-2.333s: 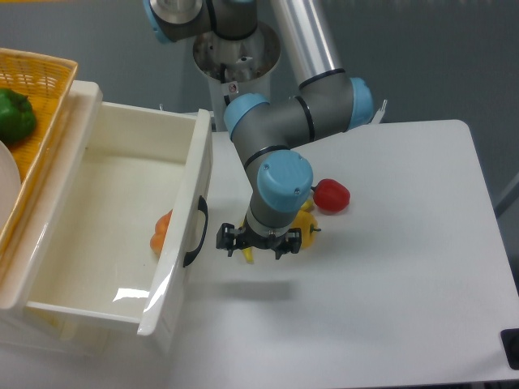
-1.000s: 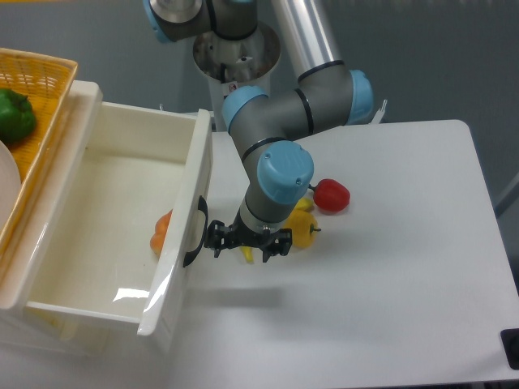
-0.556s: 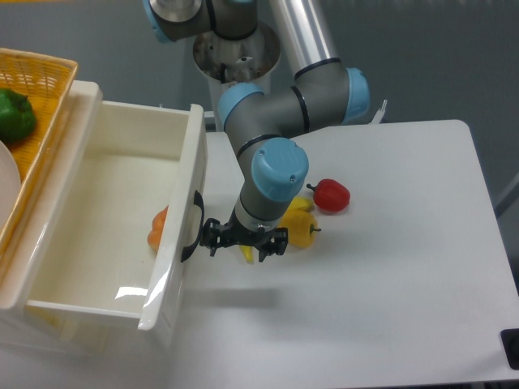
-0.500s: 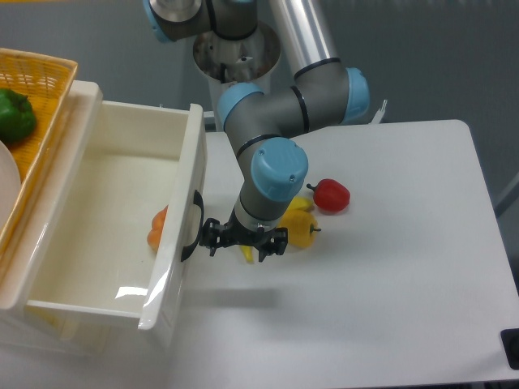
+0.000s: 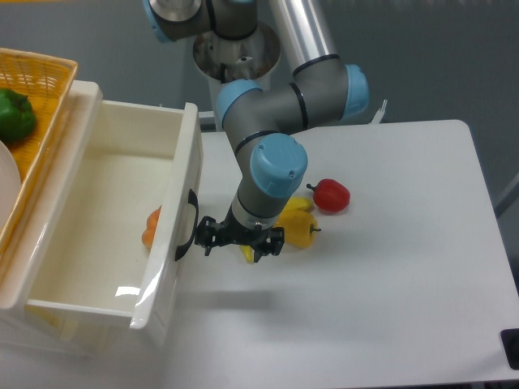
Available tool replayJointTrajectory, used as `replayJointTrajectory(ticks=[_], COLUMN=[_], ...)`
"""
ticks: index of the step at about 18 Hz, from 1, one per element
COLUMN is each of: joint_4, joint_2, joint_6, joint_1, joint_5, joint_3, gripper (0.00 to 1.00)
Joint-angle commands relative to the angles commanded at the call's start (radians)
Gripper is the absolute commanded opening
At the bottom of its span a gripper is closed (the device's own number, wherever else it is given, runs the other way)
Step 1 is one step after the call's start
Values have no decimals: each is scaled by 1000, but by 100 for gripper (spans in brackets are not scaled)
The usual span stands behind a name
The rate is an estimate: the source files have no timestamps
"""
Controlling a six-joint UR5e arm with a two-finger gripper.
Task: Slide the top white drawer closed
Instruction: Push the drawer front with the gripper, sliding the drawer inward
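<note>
- The claw (image 5: 238, 239) is seen spread apart, with nothing held between its fingers; its left tip lies just beside, perhaps touching, the black handle (image 5: 187, 225) of the top white drawer (image 5: 122, 219).
- The claw hangs low over the table (image 5: 389, 267), partly in front of a yellow pepper (image 5: 298, 227).
- The drawer is pulled far out from the cabinet at the left, its front panel standing tilted next to the claw.
- One orange item (image 5: 151, 228) is seen inside the drawer, against the front panel.
- Beyond the yellow pepper, one red pepper (image 5: 331, 195) lies on the table, just beside it.
- To the right and front of the claw, wide bare tabletop stretches to the edges.
- One woven yellow basket (image 5: 36, 121) sits on the cabinet top at the far left, and one green pepper (image 5: 15, 115) is held in it.
</note>
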Motion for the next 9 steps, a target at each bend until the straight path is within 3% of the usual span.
replayJointTrajectory(ticks=[9], joint_4=[2], joint_2=[2], joint_6=[2], joint_1=[-20], joint_5=[-22], joint_3=[2], gripper=[100])
